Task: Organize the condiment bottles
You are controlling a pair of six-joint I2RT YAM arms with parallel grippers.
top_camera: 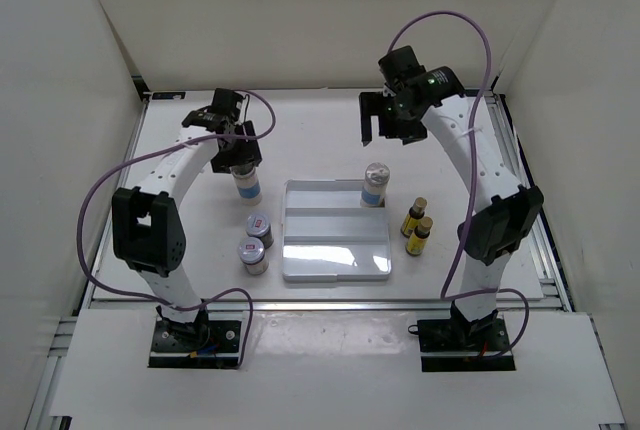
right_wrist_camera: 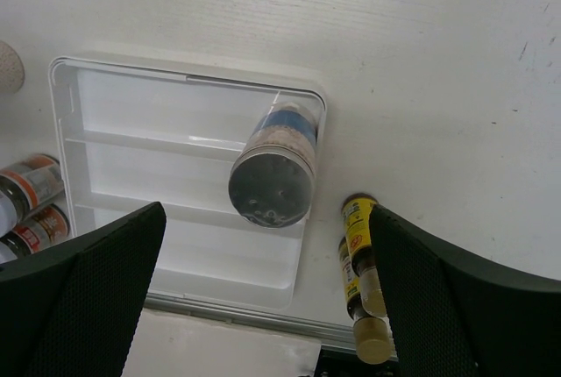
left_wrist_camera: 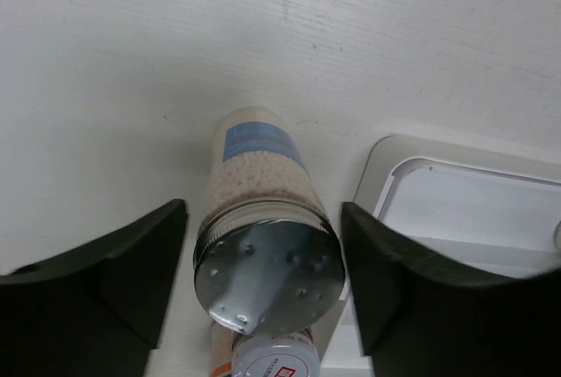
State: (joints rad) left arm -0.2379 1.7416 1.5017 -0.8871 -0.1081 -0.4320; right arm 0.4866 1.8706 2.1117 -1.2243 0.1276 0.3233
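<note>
"The left gripper is spread either side of the blue-banded shaker, which stands on the desk left of centre, beside the white tray. There are gaps on both sides."

"I'd have it close squarely, below the cap. The squat jars crowd in lower down, and the right gripper hangs open at upper right."

Left shaker: from above, we lose its cap under the left gripper.
Squat jars: cut by the right wrist view's left edge.
Tray: left wrist shows us one corner only.
Yellow bottles: print too small to read.
</note>
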